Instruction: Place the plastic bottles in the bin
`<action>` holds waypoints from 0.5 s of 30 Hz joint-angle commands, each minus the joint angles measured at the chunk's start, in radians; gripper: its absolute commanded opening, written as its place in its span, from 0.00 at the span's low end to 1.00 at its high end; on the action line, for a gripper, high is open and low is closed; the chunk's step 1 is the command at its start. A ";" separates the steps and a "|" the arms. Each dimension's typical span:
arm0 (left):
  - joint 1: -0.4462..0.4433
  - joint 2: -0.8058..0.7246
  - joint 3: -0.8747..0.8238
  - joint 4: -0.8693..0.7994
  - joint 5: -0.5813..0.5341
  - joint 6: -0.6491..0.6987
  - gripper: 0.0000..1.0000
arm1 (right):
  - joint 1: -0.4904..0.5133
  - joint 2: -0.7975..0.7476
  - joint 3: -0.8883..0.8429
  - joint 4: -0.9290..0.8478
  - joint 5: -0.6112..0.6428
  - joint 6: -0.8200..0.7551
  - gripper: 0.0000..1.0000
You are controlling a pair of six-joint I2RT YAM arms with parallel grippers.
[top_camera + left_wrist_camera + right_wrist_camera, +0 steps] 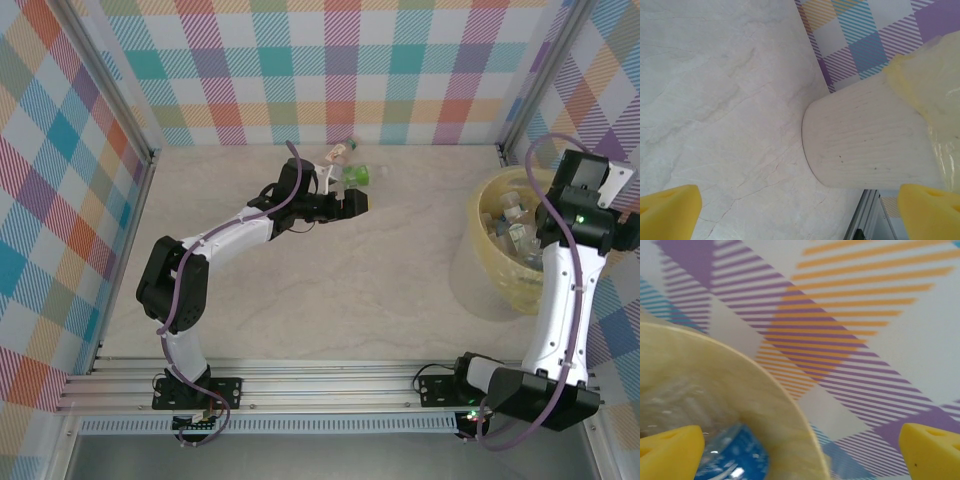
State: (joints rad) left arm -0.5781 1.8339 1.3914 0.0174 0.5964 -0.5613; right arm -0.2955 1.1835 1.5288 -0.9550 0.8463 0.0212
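Observation:
Two loose plastic bottles (pixel 343 152) (pixel 357 175) lie at the back middle of the table, clear, one with a green cap and one with a green label. My left gripper (pixel 357 203) hovers just in front of them, open and empty; in its wrist view the left gripper (pixel 800 217) faces bare table and the bin's outer wall (pixel 870 140). The pale-yellow bin (pixel 487 262) stands at the right and holds several bottles (pixel 510 225). My right gripper (pixel 800 455) hangs open over the bin's rim (pixel 775 385), holding nothing, with a blue-labelled bottle (pixel 735 460) inside the bin below its left finger.
Checked walls (pixel 330 70) close the table at the back and both sides. An aluminium rail (pixel 320 375) runs along the near edge, by the arm bases. The marble tabletop (pixel 400 290) lies between the left gripper and the bin.

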 commanded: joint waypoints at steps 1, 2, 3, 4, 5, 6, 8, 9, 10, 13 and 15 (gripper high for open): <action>0.010 0.010 -0.002 0.001 -0.006 0.003 1.00 | 0.033 0.003 0.114 -0.121 -0.251 0.090 1.00; 0.011 0.007 -0.004 0.002 -0.009 0.003 1.00 | 0.043 -0.001 0.136 -0.125 -0.322 0.104 1.00; 0.013 0.005 -0.003 0.001 -0.012 0.003 1.00 | 0.051 -0.005 0.152 -0.129 -0.415 0.118 1.00; 0.013 0.004 -0.004 0.000 -0.015 0.001 1.00 | 0.054 -0.007 0.165 -0.136 -0.489 0.134 1.00; 0.015 0.002 -0.002 -0.001 -0.015 -0.001 1.00 | 0.058 -0.012 0.169 -0.140 -0.527 0.155 1.00; 0.015 0.002 -0.001 -0.006 -0.016 -0.001 1.00 | 0.058 -0.022 0.162 -0.136 -0.570 0.176 1.00; 0.015 -0.003 -0.001 -0.014 -0.022 0.000 1.00 | 0.058 -0.053 0.124 -0.125 -0.638 0.213 1.00; 0.015 -0.007 -0.002 -0.015 -0.025 -0.003 1.00 | 0.059 -0.072 0.093 -0.119 -0.656 0.228 1.00; 0.015 -0.012 -0.003 -0.017 -0.031 -0.005 1.00 | 0.058 -0.095 0.055 -0.114 -0.662 0.241 1.00; 0.015 -0.015 -0.006 -0.022 -0.041 -0.014 1.00 | 0.059 -0.134 -0.036 -0.118 -0.658 0.261 1.00; 0.015 -0.012 -0.001 -0.026 -0.037 -0.020 1.00 | 0.059 -0.145 -0.074 -0.135 -0.671 0.276 1.00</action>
State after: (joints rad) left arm -0.5728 1.8339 1.3914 0.0010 0.5648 -0.5652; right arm -0.2398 1.0447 1.5017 -1.0592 0.2409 0.2405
